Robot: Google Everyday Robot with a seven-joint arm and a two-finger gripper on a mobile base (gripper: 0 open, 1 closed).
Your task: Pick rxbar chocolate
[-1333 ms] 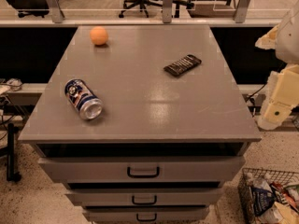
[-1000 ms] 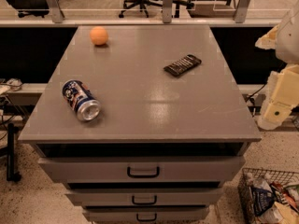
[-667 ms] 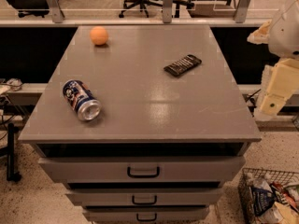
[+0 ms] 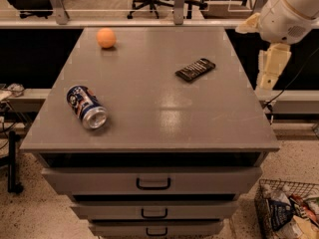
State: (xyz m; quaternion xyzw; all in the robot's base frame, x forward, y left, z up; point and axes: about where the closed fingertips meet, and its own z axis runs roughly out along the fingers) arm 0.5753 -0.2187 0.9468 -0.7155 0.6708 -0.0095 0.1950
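The rxbar chocolate [image 4: 195, 69] is a thin flat black wrapper with small white lettering. It lies flat on the grey cabinet top [image 4: 159, 108], right of centre toward the back. My gripper [image 4: 270, 68] hangs off the white arm at the upper right, beyond the right edge of the cabinet top. It is to the right of the bar, apart from it, and holds nothing that I can see.
A blue-and-silver drink can [image 4: 86, 107] lies on its side at the front left. An orange ball [image 4: 106, 38] sits at the back left. Drawers [image 4: 153, 183] face front below the top. A wire basket [image 4: 289, 213] with packets stands on the floor at lower right. Office chairs stand behind.
The arm and gripper have shifted up and left, closer to the right edge of the cabinet top. The bar, can and ball have not moved.
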